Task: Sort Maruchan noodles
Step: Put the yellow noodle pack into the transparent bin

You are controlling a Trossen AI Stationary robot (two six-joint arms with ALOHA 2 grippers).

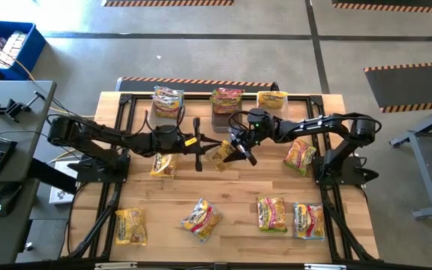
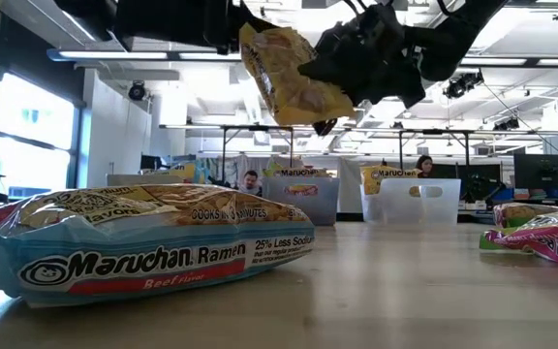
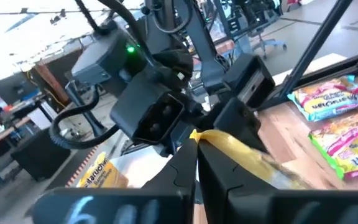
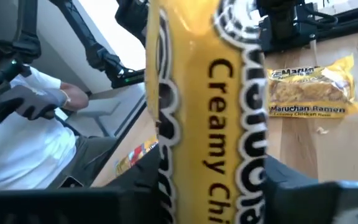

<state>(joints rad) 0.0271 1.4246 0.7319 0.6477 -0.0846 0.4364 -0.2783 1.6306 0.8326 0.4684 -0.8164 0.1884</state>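
Above bench (image 1: pixel 223 199) centre: one Maruchan packet (image 1: pixel 220 154) aloft, left claw (image 1: pixel 199 142) pinching its edge, right claw (image 1: pixel 240 150) closing round it. I judge it light, crinkly, slippery, brittle inside; grip sealed edge. Other packets lie scattered.

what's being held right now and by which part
One yellow noodle packet, lifted above the table between both arms. The left gripper pinches one edge; the right gripper is at the opposite end, its grip unclear.
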